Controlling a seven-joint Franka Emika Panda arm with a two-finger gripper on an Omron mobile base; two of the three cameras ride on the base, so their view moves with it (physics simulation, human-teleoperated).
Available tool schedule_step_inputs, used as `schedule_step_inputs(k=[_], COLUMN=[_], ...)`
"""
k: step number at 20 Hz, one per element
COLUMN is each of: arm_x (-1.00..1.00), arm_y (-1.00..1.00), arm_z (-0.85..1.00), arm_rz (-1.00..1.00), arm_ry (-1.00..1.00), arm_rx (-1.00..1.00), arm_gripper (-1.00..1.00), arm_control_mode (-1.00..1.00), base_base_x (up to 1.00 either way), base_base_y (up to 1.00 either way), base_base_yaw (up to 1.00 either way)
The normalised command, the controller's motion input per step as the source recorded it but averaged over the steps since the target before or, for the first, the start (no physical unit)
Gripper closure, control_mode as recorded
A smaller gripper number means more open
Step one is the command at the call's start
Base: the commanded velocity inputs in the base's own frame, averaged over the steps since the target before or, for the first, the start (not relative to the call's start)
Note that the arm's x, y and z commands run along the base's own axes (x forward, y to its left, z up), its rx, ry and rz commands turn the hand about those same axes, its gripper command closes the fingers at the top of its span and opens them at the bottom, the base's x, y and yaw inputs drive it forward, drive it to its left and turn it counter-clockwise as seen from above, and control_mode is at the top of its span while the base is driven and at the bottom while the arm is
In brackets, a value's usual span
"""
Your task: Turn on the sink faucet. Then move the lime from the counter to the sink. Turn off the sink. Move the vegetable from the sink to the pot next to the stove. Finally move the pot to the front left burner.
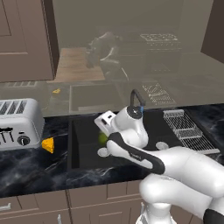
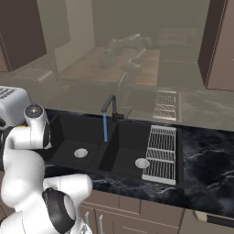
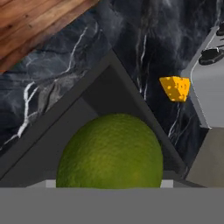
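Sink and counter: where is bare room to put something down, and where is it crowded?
Free: the sink's left basin floor around its drain, and the counter in front of the toaster and cheese wedge. Crowded: the right basin, under the faucet's running water and beside the white rack.

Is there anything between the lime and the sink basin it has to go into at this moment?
Nothing visible. The lime sits right at the gripper, over the left basin of the sink, whose floor shows bare but for its drain. The cheese wedge lies apart on the counter.
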Motion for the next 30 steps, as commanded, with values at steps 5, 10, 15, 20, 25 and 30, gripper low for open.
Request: schedule_step_inputs(k=[5,10,15,20,25,30], arm_x=[0.55,0.49,0.24,0.0,0.02,0.02], arm_y=[-0.17,-0.07,-0.01,0.0,0.0,-0.03], arm_z=[0.0,-0.07,-0.31,-0.32,-0.14,-0.03], arm_rz=[0.12,0.18,0.2,0.18,0.12,0.02], arm_ry=[0.0,0.0,0.0,-0.02,0.0,0.0], arm_rx=[-0.18,-0.15,-0.16,-0.15,-0.05,0.0], arm_gripper=[1.0,1.0,1.0,1.0,1.0,1.0], arm_control_mode=[-1.0,-1.0,-1.0,-1.0,-1.0,-1.0], base_base_x=[0.0,0.0,0.0,0.0,0.0,0.0], base_base_y=[0.0,0.0,0.0,0.0,0.0,0.0], base_base_yaw=[0.0,0.0,0.0,0.0,0.0,0.0])
